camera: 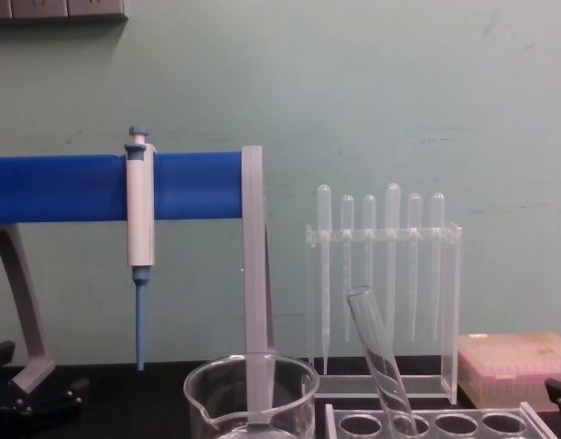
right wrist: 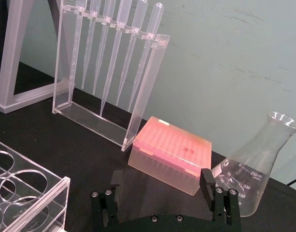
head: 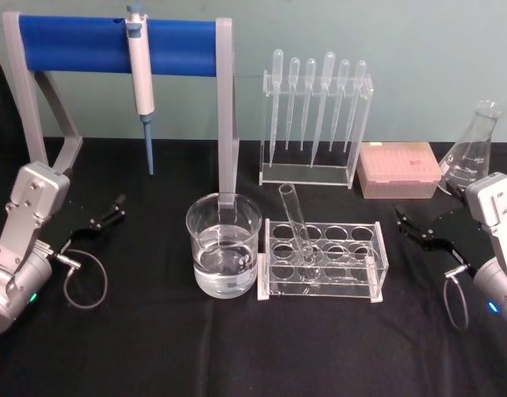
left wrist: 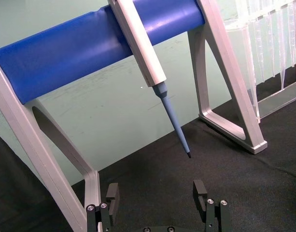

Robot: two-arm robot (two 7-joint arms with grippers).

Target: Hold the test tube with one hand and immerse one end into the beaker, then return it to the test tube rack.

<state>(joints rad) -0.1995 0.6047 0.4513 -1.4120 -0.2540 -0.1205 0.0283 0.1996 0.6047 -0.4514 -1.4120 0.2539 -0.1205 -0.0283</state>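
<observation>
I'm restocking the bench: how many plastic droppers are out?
6 droppers, all hanging bulb-up side by side in the clear stand behind the test tube rack, between the blue-barred frame and the pink tip box. None looks hidden.

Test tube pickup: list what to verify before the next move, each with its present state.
1. Test tube seated in the rack, leaning toward the beaker, upper part free: ok.
2. Beaker upright, holding clear liquid: ok.
3. Right gripper open, empty, right of the rack: ok.
4. Left gripper open, left of the beaker: ok.
5. Tube gripped: not ok, neither gripper touches it.
6. Tube dry inside: cannot tell.
</observation>
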